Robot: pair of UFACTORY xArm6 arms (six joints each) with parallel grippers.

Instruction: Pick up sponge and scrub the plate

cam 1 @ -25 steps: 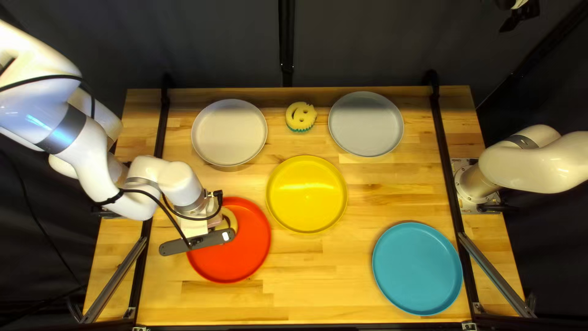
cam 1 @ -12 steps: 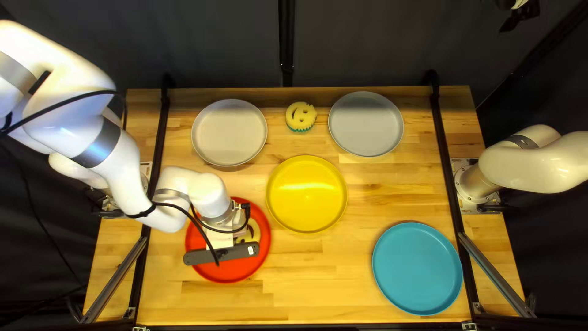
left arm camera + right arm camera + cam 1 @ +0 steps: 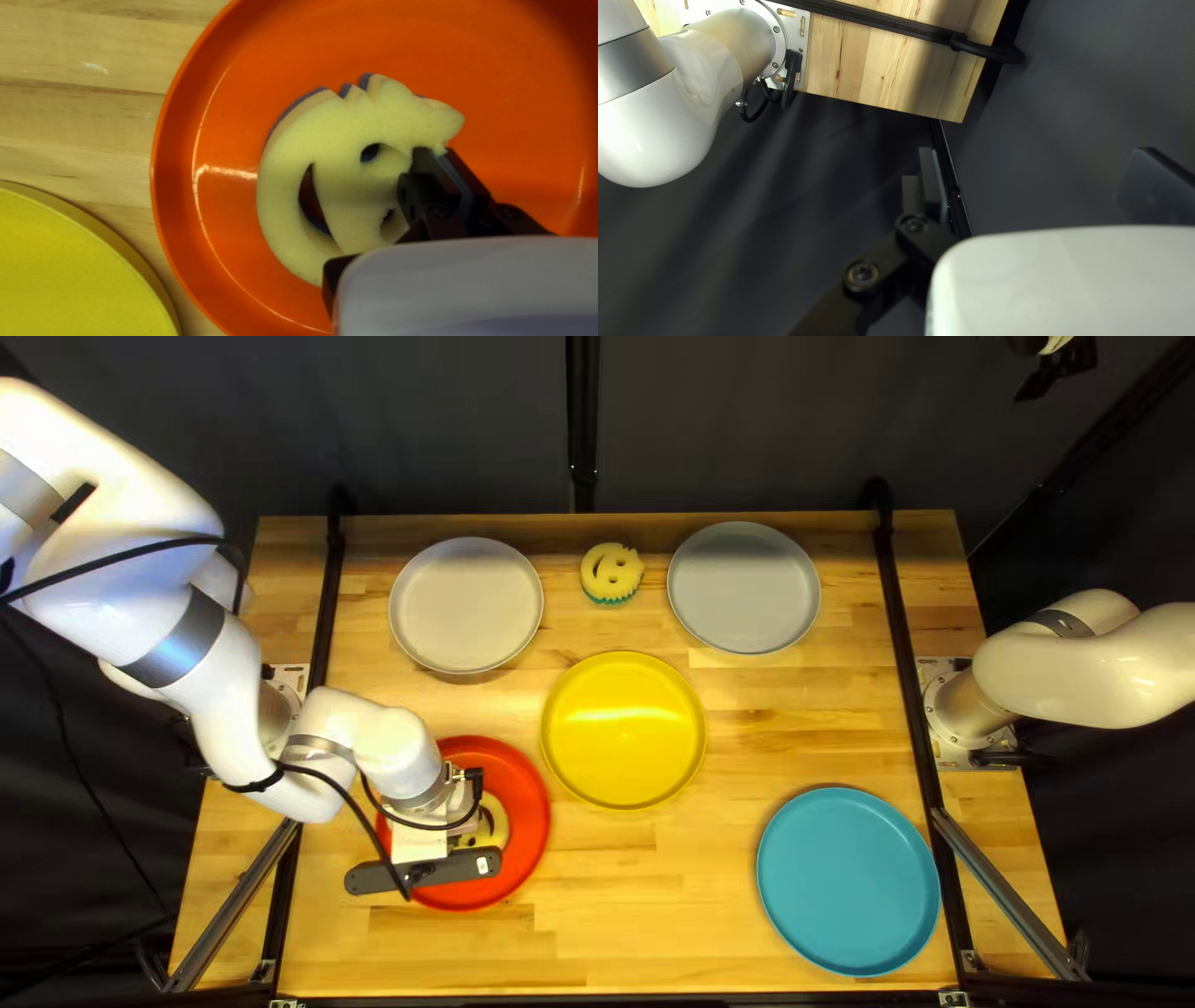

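My left gripper (image 3: 458, 825) is over the red plate (image 3: 520, 799) in the top left view, its fingertips hidden. Beside it shows part of a yellow smiley sponge (image 3: 493, 819). Seen in the left wrist view, the left gripper (image 3: 439, 163) is shut on one edge of the sponge (image 3: 349, 130), near its eye holes. The sponge's yellow face is up, purple below, over the plate (image 3: 218, 130); whether it presses on the plate, I cannot tell. My right gripper (image 3: 1056, 371) is raised at the top right of the top left view; in the right wrist view the right gripper (image 3: 1039, 186) stands open, away from everything.
A yellow plate (image 3: 623, 732) lies right of the red one. Farther back are a white plate (image 3: 467, 606), a second smiley sponge (image 3: 611, 573) and a grey plate (image 3: 745, 589). A blue plate (image 3: 848, 881) sits near the right front corner.
Over the red plate, my left gripper and the held sponge went right and toward the near edge, then partly back left. My right arm has stayed still.
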